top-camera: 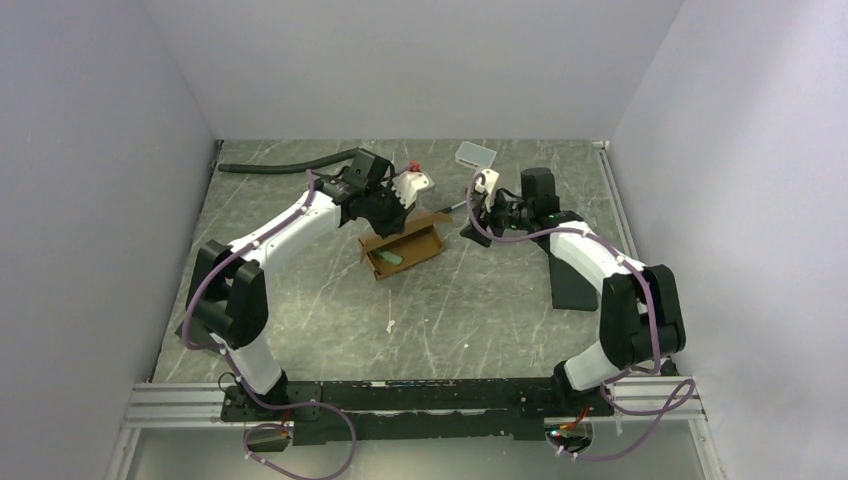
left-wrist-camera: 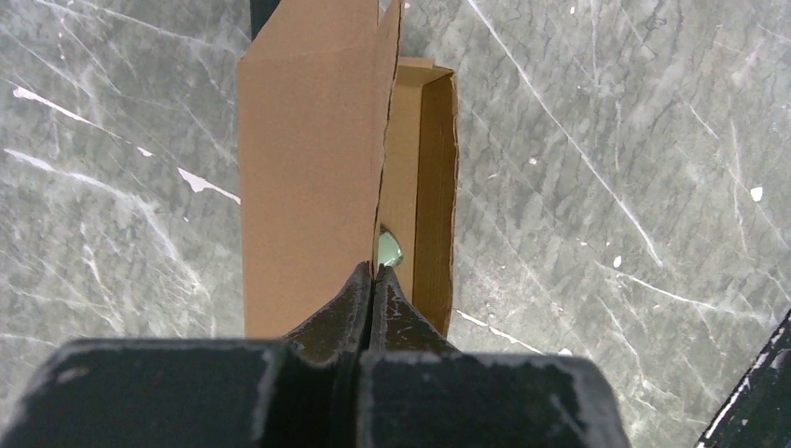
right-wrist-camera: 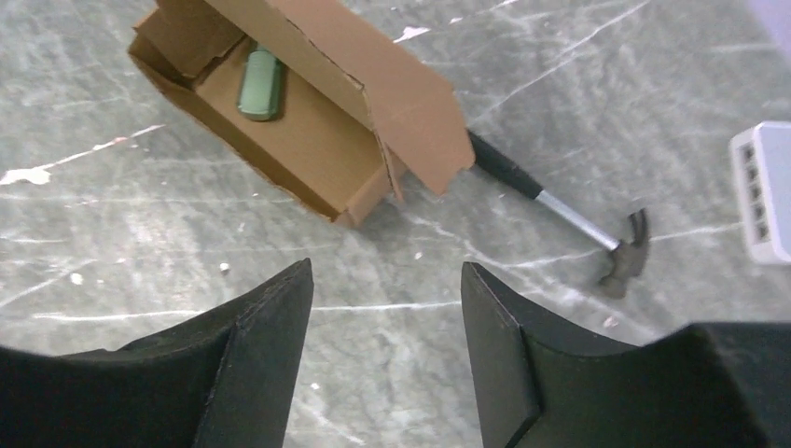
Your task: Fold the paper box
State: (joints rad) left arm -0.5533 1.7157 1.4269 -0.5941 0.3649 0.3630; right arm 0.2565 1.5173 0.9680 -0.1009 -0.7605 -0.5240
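The paper box (top-camera: 405,250) is a small brown carton lying open in the middle of the table, its lid raised along the far side. A green oblong object (right-wrist-camera: 260,84) lies inside it. My left gripper (top-camera: 387,222) is above the box's far edge and is shut on the edge of the raised lid (left-wrist-camera: 308,168), fingertips (left-wrist-camera: 362,280) pressed together over the cardboard. My right gripper (right-wrist-camera: 384,271) hovers to the right of the box (right-wrist-camera: 308,140) and apart from it. It is open, with only bare table between its fingers.
A small hammer (right-wrist-camera: 560,210) lies just behind the box's right end. A white tray (top-camera: 476,154) and a white block with a red part (top-camera: 415,180) sit at the back. There is a black hose (top-camera: 290,165) at the back left and a black slab (top-camera: 570,280) under the right arm.
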